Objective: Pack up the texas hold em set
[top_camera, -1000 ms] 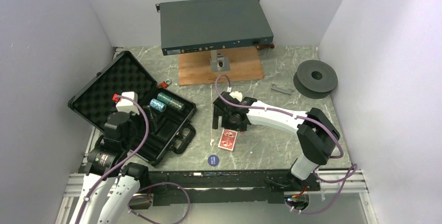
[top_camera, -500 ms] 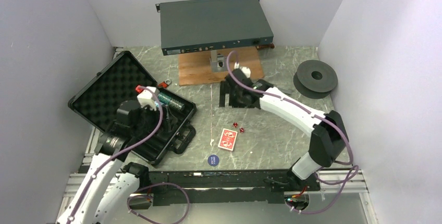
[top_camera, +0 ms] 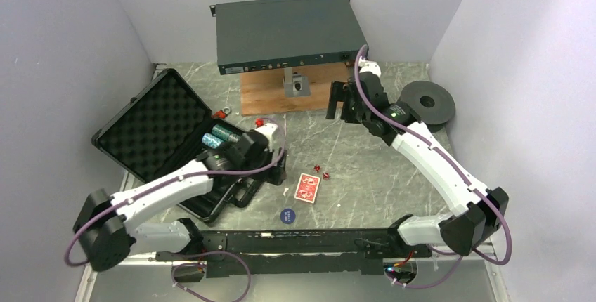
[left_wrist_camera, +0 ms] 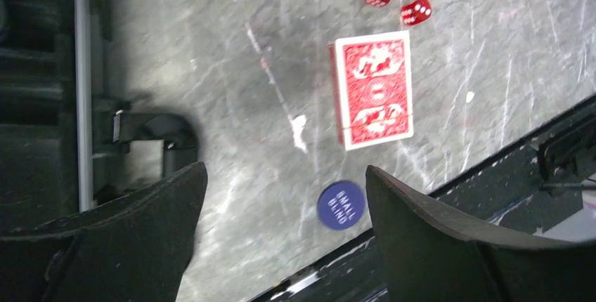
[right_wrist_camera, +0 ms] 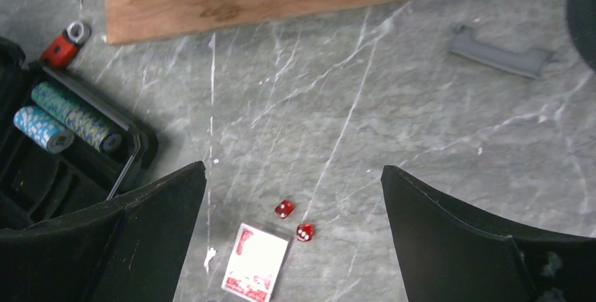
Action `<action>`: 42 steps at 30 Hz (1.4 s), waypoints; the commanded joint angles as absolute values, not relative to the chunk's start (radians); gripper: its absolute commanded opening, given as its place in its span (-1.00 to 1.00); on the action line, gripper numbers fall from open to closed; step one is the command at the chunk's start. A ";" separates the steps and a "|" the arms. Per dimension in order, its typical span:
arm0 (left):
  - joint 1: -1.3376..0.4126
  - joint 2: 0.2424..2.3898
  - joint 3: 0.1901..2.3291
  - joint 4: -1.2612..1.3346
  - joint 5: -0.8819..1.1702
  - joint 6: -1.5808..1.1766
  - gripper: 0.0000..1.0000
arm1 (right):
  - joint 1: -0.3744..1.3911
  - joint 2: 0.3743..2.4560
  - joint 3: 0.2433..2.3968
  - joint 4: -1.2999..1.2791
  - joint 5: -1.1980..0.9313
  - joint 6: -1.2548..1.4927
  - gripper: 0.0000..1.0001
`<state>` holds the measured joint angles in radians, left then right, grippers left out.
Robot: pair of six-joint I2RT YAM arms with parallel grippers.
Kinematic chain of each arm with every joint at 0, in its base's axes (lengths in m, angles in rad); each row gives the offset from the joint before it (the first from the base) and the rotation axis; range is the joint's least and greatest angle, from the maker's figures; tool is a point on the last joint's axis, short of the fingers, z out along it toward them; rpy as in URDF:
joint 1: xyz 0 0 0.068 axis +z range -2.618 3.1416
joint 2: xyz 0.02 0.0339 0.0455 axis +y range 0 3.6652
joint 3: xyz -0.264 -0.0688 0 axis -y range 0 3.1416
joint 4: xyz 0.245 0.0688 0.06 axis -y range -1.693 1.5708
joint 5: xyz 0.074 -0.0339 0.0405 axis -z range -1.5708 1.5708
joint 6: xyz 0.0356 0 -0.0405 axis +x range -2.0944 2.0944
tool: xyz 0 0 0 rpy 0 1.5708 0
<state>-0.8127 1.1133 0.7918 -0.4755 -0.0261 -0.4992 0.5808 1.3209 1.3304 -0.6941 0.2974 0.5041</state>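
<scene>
The black briefcase (top_camera: 151, 123) lies open at the left, foam lid up, with teal-and-white chip stacks (top_camera: 219, 137) in its tray. On the table to its right lie the red-backed card deck (top_camera: 306, 188), two red dice (top_camera: 322, 171) and the blue disc (top_camera: 287, 215). My left gripper (top_camera: 276, 170) hovers open beside the case handle (left_wrist_camera: 151, 130); between its fingers show the disc (left_wrist_camera: 340, 204), deck (left_wrist_camera: 372, 90) and dice (left_wrist_camera: 416, 11). My right gripper (top_camera: 339, 102) hangs open and empty high at the back, looking down on the dice (right_wrist_camera: 284, 208), deck (right_wrist_camera: 256, 263) and chips (right_wrist_camera: 70, 116).
A large grey rack box (top_camera: 288, 31) stands over a wooden board (top_camera: 295, 95) at the back. A dark spool (top_camera: 425, 104) sits back right, with a grey bracket (right_wrist_camera: 499, 55) near it. A small red-and-silver item (right_wrist_camera: 65, 42) lies behind the case. White walls close in on both sides.
My left arm swung from over the briefcase out to the right, past its handle. My right arm pulled away from the deck toward the back, uncovering the dice.
</scene>
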 commanded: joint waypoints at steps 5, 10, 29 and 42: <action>-1.041 1.467 1.077 -0.544 -0.306 -0.718 0.99 | 0.524 1.222 1.333 -0.658 0.310 0.444 1.00; -1.089 1.638 1.205 -0.575 -0.304 -0.752 0.99 | 0.520 1.210 1.324 -0.650 0.292 0.432 1.00; -1.156 1.854 1.289 -0.589 -0.273 -0.774 0.83 | 0.520 1.173 1.264 -0.597 0.254 0.420 0.99; -1.160 1.889 1.293 -0.589 -0.284 -0.796 0.69 | 0.519 1.185 1.256 -0.588 0.229 0.422 0.99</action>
